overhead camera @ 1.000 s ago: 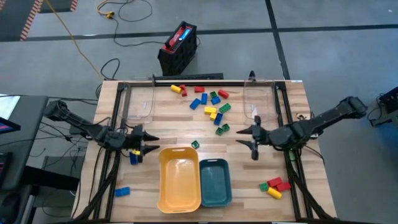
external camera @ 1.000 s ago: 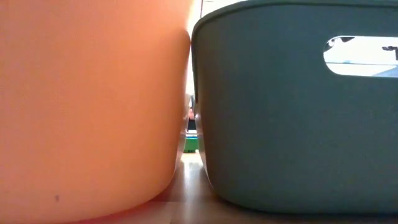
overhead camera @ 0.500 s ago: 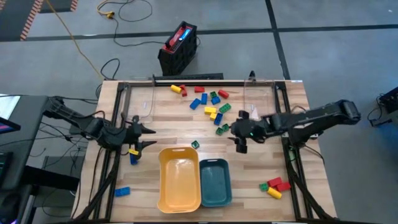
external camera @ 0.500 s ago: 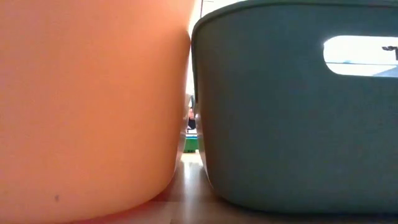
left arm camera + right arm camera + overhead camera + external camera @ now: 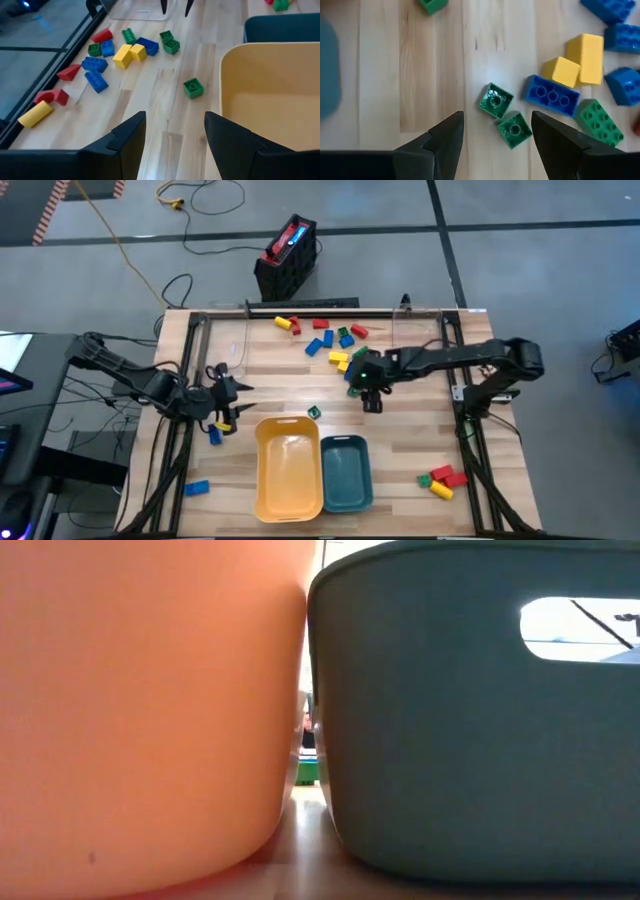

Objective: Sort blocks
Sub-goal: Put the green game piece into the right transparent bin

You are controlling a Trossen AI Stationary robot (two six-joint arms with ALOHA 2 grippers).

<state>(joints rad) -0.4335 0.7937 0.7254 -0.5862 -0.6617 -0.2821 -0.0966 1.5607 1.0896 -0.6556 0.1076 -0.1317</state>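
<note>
You see the wooden table (image 5: pixel 420 450) filling the middle of the high view. The yellow tray (image 5: pixel 287 468) sits at lower centre of that frame, with the smaller teal tray (image 5: pixel 346 473) touching its right side. In the low view these two trays fill almost the whole frame, and only a sliver of a green block shows in the gap between them.

Your right gripper (image 5: pixel 366 388) reaches in from the right of the high frame to just right of centre. Its fingers (image 5: pixel 445 137) stand open and hold nothing; in its wrist view two small green blocks (image 5: pixel 504 115) lie between and just ahead of them. Your left gripper (image 5: pixel 237 402) hangs at centre left of the high frame, jaws open and empty, with the yellow tray's rim near it in its wrist view.

Most of the blocks (image 5: pixel 335 345) lie scattered in the upper centre of the high frame. One lone green block (image 5: pixel 314 412) lies just above the yellow tray. Four more blocks (image 5: pixel 442 480), two red, one green and one yellow, lie at lower right. A blue block (image 5: pixel 196 488) lies at lower left.
</note>
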